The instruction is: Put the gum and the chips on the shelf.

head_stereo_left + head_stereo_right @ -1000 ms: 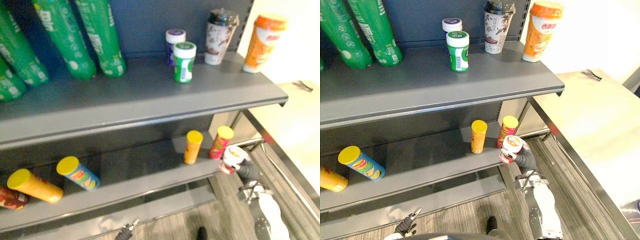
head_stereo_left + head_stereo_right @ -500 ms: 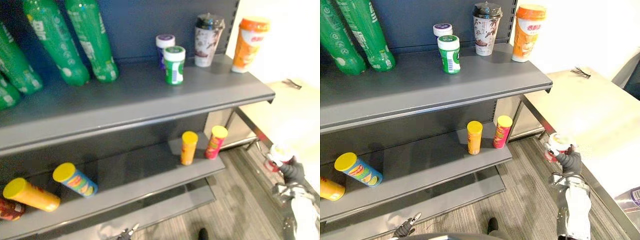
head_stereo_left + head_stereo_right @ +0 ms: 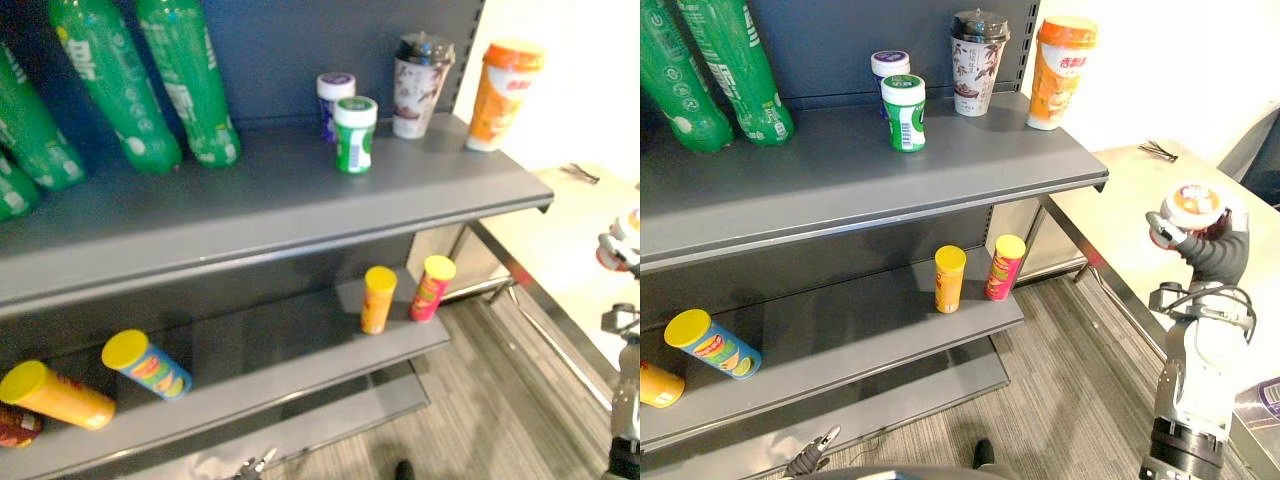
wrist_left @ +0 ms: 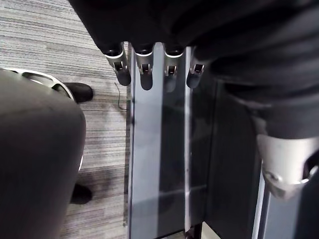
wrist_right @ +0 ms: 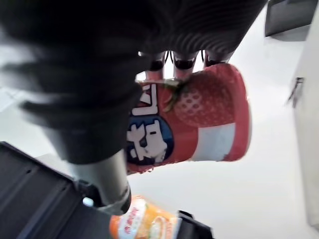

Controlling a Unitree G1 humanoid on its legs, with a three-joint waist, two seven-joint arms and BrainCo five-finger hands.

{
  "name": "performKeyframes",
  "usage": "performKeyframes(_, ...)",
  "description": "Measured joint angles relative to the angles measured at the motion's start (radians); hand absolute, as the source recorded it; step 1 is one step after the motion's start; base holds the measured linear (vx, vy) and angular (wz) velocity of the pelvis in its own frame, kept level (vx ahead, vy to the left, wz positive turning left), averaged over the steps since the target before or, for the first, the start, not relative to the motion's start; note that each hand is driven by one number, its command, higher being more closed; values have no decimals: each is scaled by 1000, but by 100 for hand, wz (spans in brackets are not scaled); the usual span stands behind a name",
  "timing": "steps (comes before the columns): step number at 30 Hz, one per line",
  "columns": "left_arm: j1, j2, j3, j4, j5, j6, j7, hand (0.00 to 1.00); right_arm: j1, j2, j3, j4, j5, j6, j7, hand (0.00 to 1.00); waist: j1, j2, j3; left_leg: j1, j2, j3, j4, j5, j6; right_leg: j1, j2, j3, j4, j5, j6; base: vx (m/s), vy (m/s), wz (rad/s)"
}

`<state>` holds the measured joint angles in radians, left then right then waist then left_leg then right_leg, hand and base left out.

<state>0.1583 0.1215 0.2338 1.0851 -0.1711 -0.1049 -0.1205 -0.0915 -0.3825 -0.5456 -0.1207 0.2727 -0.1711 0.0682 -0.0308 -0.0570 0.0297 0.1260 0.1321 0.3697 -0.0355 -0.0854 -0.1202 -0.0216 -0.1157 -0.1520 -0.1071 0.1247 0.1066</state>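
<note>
- Grey carpet floor runs in front of a grey shelf unit, and a pale table (image 3: 1130, 190) stands at its 3 o'clock side.
- Right hand (image 3: 1218, 252) is raised above the table edge, and its fingers are curled round a red gum jar (image 3: 1188, 208). The jar's long axis is tipped back toward me, with the white lid on top.
- From this hand the upper shelf (image 3: 970, 170) lies at about 9 o'clock, well apart. The green gum jar (image 3: 906, 112) already standing there is at about 10 o'clock.
- I judge that the coming move is a carry toward 9 o'clock, and the right arm is much the nearer one.
- Left hand (image 4: 145, 74) hangs low at 6 o'clock by the floor, with straight fingers that hold nothing.
- On the upper shelf I see green bottles (image 3: 735, 70), a purple-lidded jar (image 3: 889, 68) just behind the green jar, a brown cup (image 3: 975, 62) and an orange cup (image 3: 1058, 72).
- On the lower shelf (image 3: 860, 320) an orange chips can (image 3: 949, 279) and a pink chips can (image 3: 1005, 267) stand upright near each other. A blue chips can (image 3: 712, 343) and a yellow can (image 3: 658, 384) stand upright at the 9 o'clock end.
</note>
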Motion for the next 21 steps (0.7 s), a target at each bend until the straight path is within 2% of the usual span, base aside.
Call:
performKeyframes(8, 4, 4, 0, -3, -2, 0, -2, 0, -136, -55, 26, -29, 0, -12, -18, 100, 1, -15, -9, 4, -6, 0, -18, 8, 4, -3, -1, -2, 0, 1, 1, 0, 0, 0)
performKeyframes(11, 4, 4, -1, -4, -2, 0, -2, 0, -185, -82, 80, -28, 0, -12, -22, 100, 2, -17, -9, 8, -5, -1, -18, 8, 4, 2, -1, -3, 0, 1, 1, 0, 0, 0)
performKeyframes(21, 3, 5, -5, -11, -5, 0, 7, 0, -313, -83, 260, 35, 12, -10, -20, 100, 9, -25, -8, 18, -7, -5, -32, 14, 9, 8, -6, -7, 0, 2, 2, -23, -14, 1)
